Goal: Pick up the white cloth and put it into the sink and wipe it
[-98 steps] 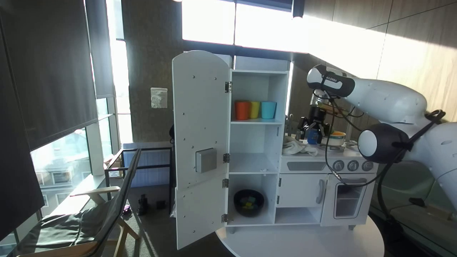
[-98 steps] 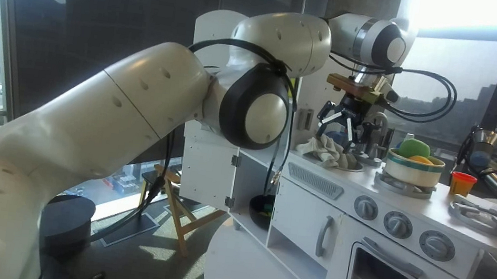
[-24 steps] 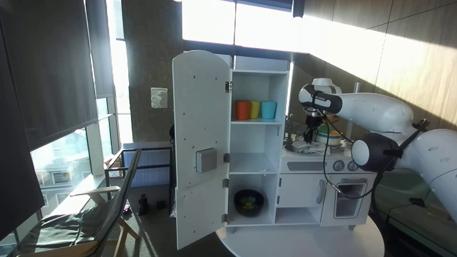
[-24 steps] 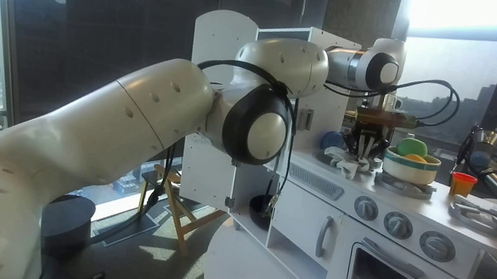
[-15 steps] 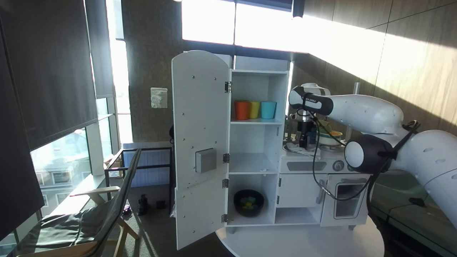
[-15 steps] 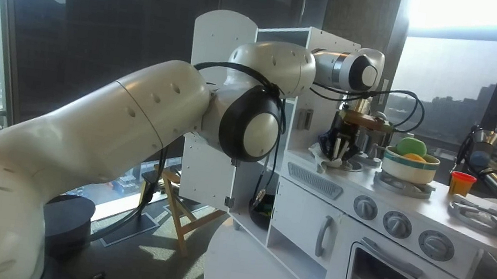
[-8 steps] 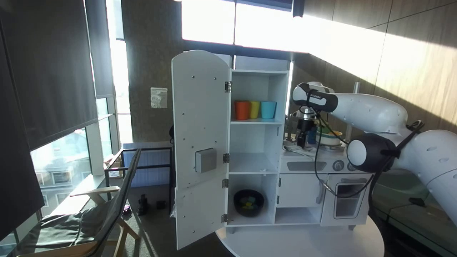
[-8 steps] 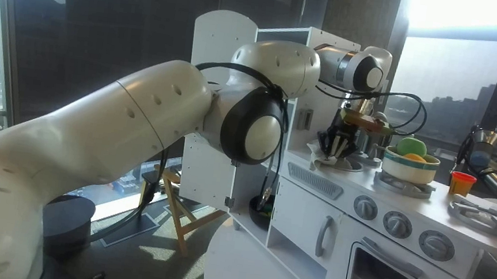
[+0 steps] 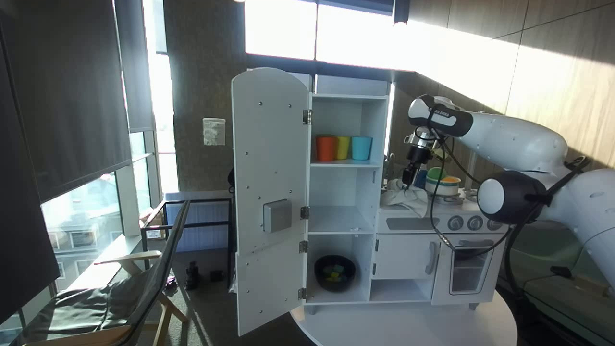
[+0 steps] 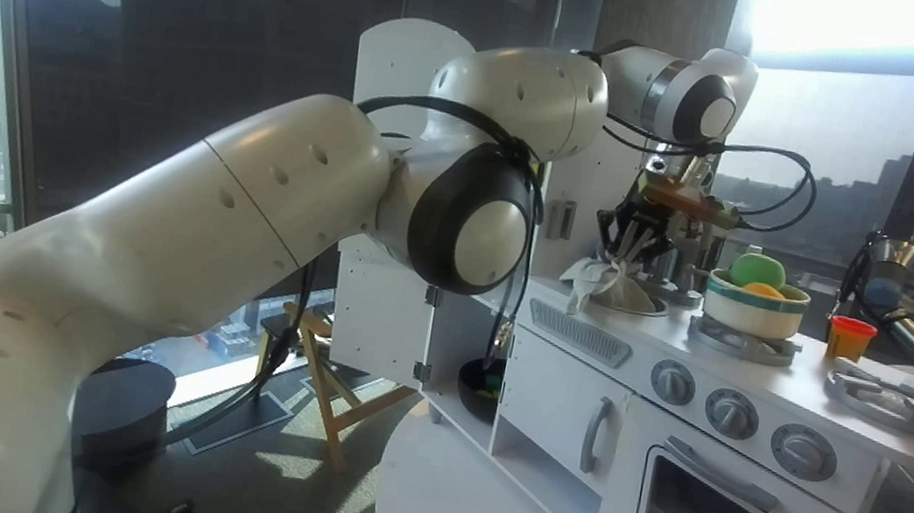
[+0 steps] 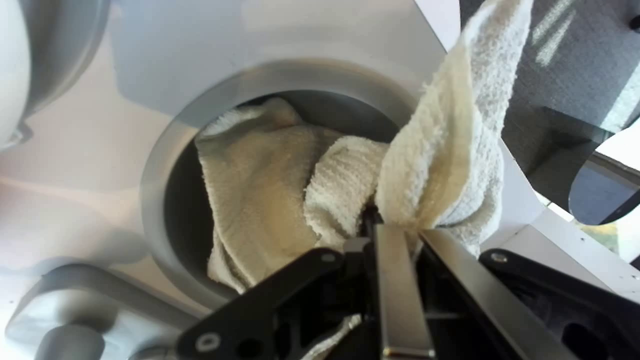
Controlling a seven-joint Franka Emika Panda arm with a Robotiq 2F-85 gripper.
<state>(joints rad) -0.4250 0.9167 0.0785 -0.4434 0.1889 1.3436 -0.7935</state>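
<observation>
My gripper is shut on a gathered fold of the white cloth, with its metal finger bars nearly meeting. One folded end of the cloth sticks up past the fingertips. Another part lies down inside the round grey sink, seen in the wrist view. In an exterior view the gripper hangs tilted just above the sink, and a cloth corner drapes over the near side of the counter. The cloth also spreads over the counter's front edge under the gripper.
Right of the sink, a white pot holding green and orange items stands on a burner. Beyond it is an orange tub with a red lid. A grey faucet base borders the sink. The tall cabinet's door stands open.
Several seconds ago the gripper was open above the crumpled cloth. It then carried the cloth from the burner side towards the cabinet. Over the last half second gripper and cloth have risen.
</observation>
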